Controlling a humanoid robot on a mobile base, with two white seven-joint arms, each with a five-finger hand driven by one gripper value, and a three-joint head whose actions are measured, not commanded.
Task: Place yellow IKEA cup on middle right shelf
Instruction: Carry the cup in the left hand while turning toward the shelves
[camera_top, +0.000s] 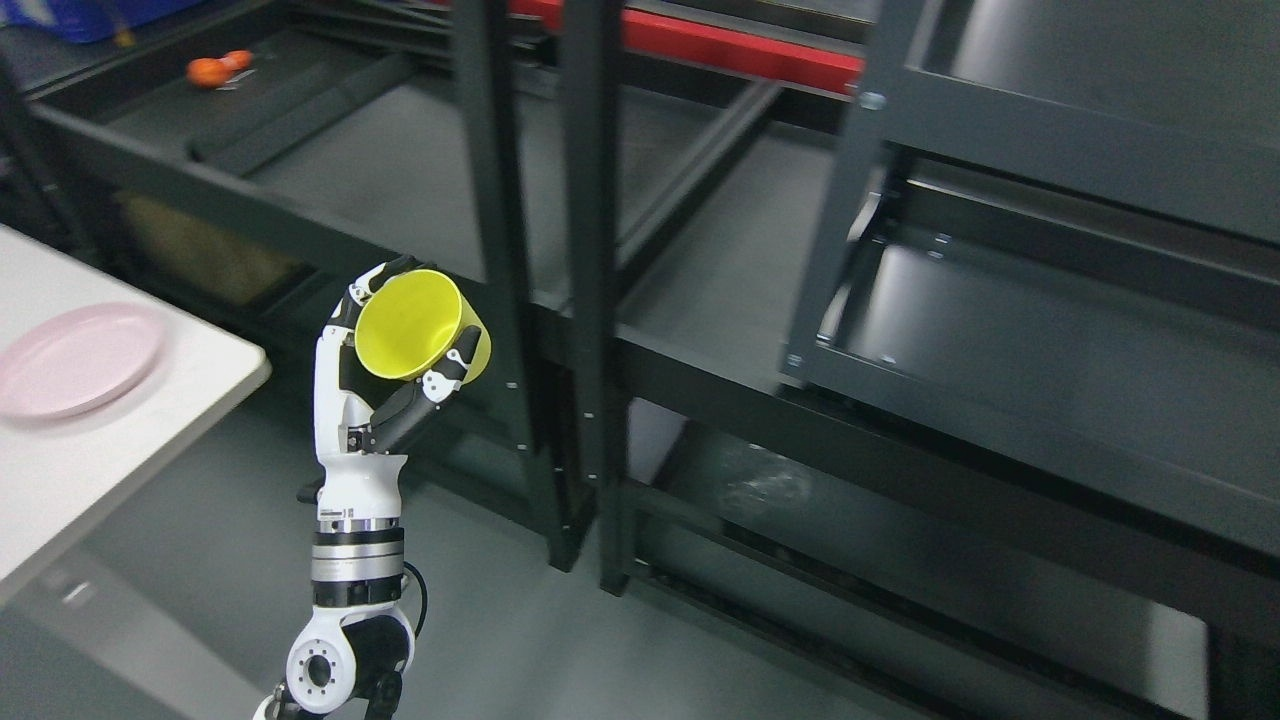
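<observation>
Dark metal shelving (700, 330) over grey floor; white table (120, 440) with pink plate (75, 358) at left. Yellow cup (415, 325): tilted, held short of the shelves, left hand (385, 370) fingers clamped around its wall. Likely light, rigid, smooth plastic; wall grip suits.

Just one view here, off the robot's head, looking down and forward at an angle. Dark metal shelving racks (700, 330) fill most of the frame, pretty close up. A white counter (150, 420) corner pokes in at left, grey floor (520, 640) below, and the whole picture sits tilted.
</observation>
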